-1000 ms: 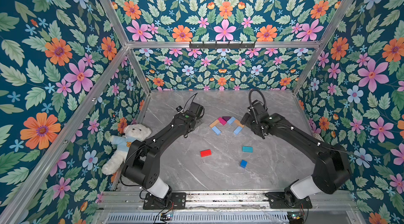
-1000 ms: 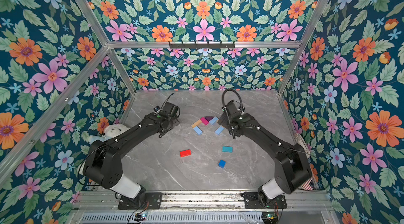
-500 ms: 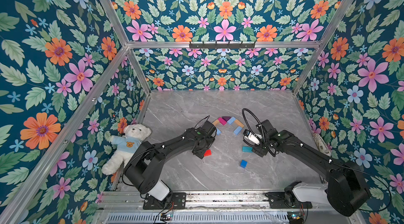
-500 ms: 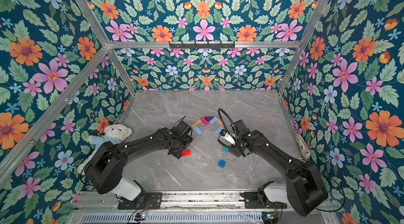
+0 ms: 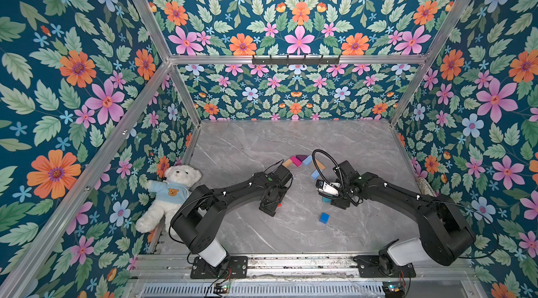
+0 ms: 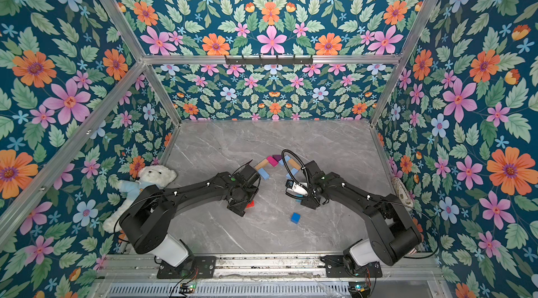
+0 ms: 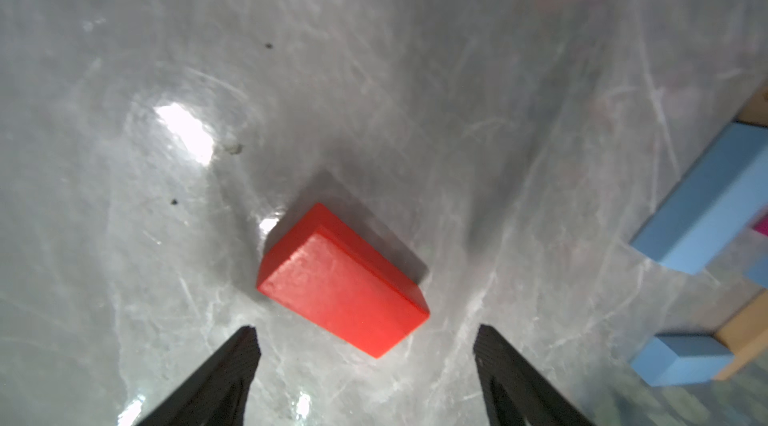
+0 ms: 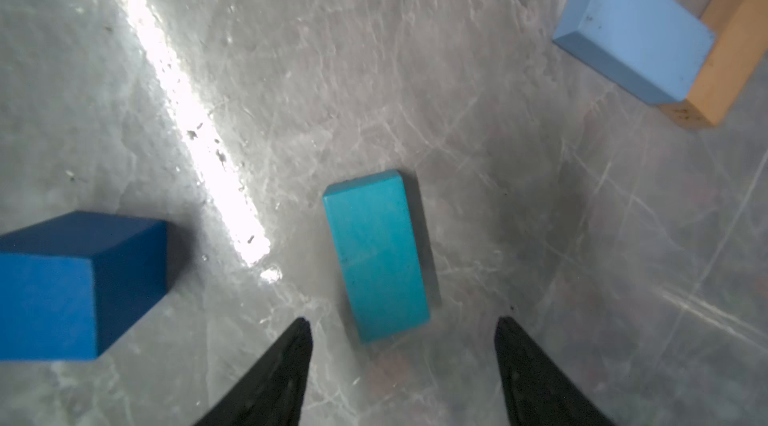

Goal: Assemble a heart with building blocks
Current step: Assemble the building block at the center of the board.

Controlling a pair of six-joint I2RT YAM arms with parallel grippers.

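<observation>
A partial arc of building blocks for the heart lies mid-table: tan, magenta, purple and light blue pieces. My left gripper is open, low over the table. The red brick lies flat just ahead of its fingertips, untouched. My right gripper is open too. The teal brick lies ahead of it, its near end almost between the tips. The dark blue cube sits apart to one side, and shows in both top views. In a top view the red brick peeks from under the left gripper.
A white teddy bear leans against the left wall. A light blue brick and a tan brick of the arc show in the right wrist view. Another light blue brick shows in the left wrist view. Flowered walls enclose the grey table.
Both arms have pulled back from the arc toward the near side. The left one has come down by the red brick, the right by the teal brick. Both jaws have narrowed a little.
</observation>
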